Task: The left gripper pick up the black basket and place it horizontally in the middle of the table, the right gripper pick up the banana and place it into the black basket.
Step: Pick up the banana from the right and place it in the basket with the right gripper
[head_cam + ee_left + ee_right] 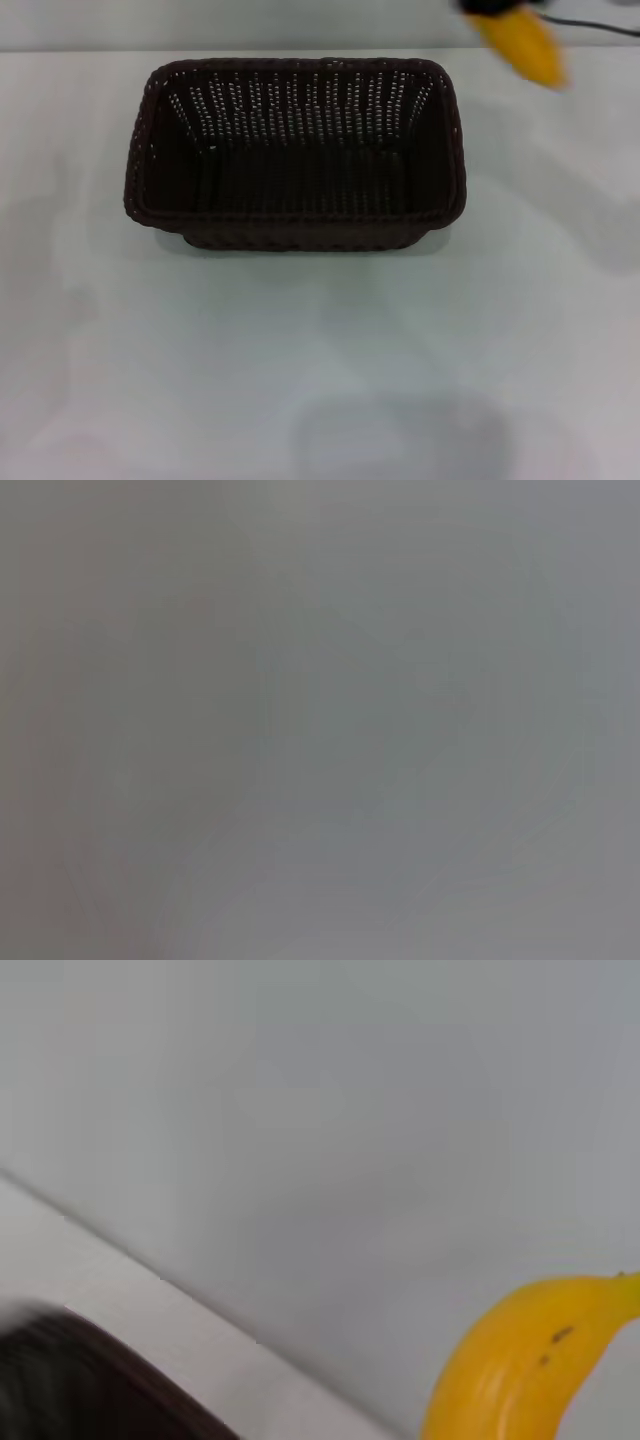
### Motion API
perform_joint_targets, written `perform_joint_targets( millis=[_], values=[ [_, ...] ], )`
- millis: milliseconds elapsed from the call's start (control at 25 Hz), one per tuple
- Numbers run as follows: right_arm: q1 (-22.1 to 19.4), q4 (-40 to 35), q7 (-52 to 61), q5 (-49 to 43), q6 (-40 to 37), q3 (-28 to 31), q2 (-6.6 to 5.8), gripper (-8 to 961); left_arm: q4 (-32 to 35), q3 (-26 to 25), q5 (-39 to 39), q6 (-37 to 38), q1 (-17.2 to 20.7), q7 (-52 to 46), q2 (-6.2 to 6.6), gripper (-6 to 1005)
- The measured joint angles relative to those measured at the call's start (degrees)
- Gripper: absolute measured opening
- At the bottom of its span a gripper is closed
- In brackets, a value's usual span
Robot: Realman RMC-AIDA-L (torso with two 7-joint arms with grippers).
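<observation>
The black basket (296, 216) stands lengthwise near the far edge of the white table (330, 340), open side up and empty. The banana (522, 44) hangs in the air above the far right of the table, beyond the basket's right far corner. Only a black bit of my right gripper (488, 6) shows at the top edge, and it holds the banana's upper end. In the right wrist view the banana (510, 1360) is close to the camera and a dark edge of the basket (80, 1380) shows in a corner. My left gripper is out of view; the left wrist view shows only plain grey.
A dark cable (600, 25) runs along the far right behind the table. A pale wall lies past the table's far edge (250, 50). White tabletop lies bare in front of and beside the basket.
</observation>
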Motion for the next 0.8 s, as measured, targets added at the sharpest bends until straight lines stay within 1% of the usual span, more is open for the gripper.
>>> perform_joint_targets(
  millis=[40, 80, 120, 200, 280, 320, 360, 440, 520, 600, 720, 800],
  values=[
    [0.57, 2.26, -4.62, 4.43, -3.76, -0.26, 0.01, 507, -0.08, 0.04, 0.04, 0.01, -0.01, 0.00, -0.03, 876],
    [1.66, 6.49, -11.31, 10.59, -7.66, -0.80, 0.08, 508, -0.13, 0.08, 0.10, 0.02, -0.03, 0.00, -0.05, 876],
    [2.68, 9.34, -14.77, 13.62, -9.13, -1.05, 0.09, 509, -0.17, 0.10, 0.19, 0.02, -0.04, -0.02, -0.10, 876],
    [5.61, 17.31, -22.05, 20.31, -10.95, -1.65, 0.13, 511, -0.22, 0.11, 0.19, 0.03, -0.04, -0.06, -0.13, 876],
    [7.97, 22.75, -25.63, 23.12, -10.91, -1.94, 0.14, 514, -0.36, 0.10, 0.23, 0.04, -0.06, -0.10, -0.18, 876],
    [10.17, 27.55, -29.23, 25.45, -10.68, -2.77, 0.24, 515, -0.37, 0.10, 0.23, 0.04, -0.06, -0.11, -0.18, 876],
    [10.17, 27.55, -29.23, 25.45, -10.68, -2.77, 0.24, 516, -0.37, 0.09, 0.21, 0.05, -0.07, -0.11, -0.18, 876],
    [11.28, 29.85, -32.36, 27.07, -10.66, -4.89, 0.35, 519, -0.39, 0.11, 0.23, 0.06, -0.08, -0.16, -0.18, 876],
    [11.46, 29.97, -34.32, 27.81, -10.66, -7.00, 0.37, 521, -0.40, 0.15, 0.22, 0.07, -0.08, -0.21, -0.18, 876],
    [11.20, 29.08, -35.37, 28.02, -10.52, -8.30, 0.39, 523, -0.40, 0.18, 0.18, 0.09, -0.05, -0.22, -0.17, 876],
    [9.84, 27.46, -35.54, 28.39, -10.35, -8.21, 0.29, 527, -0.40, 0.18, 0.12, 0.41, 0.00, -0.23, -0.12, 876],
    [7.92, 25.42, -35.68, 29.02, -10.47, -6.79, 0.20, 625, -0.24, 0.20, 0.28, 2.04, -0.05, -0.24, 0.00, 876]
  ],
)
